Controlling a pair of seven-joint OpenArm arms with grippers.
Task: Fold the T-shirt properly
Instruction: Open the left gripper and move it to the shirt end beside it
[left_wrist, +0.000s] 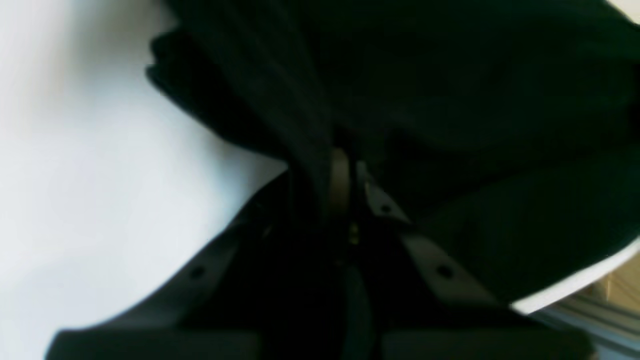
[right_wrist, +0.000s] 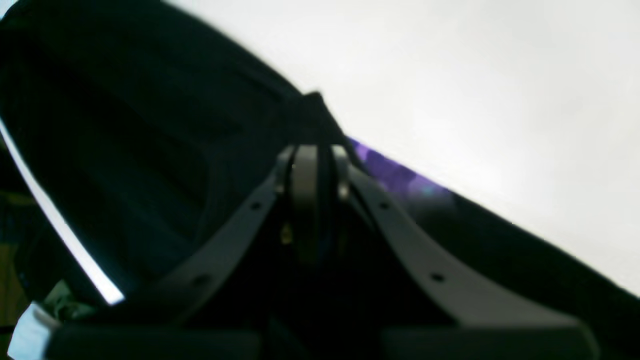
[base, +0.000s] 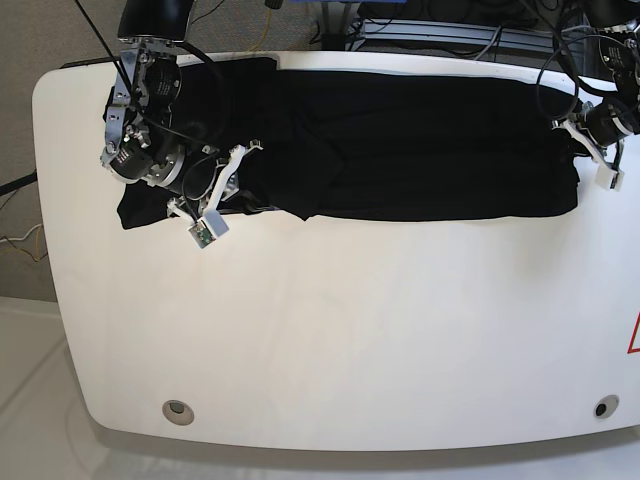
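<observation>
The left gripper (left_wrist: 350, 170) pinches the T-shirt (base: 400, 140) at its right end; the right gripper (right_wrist: 312, 155) clamps its left end. The black shirt stretches along the far edge of the white table (base: 350, 340).

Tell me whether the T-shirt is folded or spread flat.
Partly folded: the T-shirt lies as a long black band across the white table, near edge doubled over, sleeve end bunched.
</observation>
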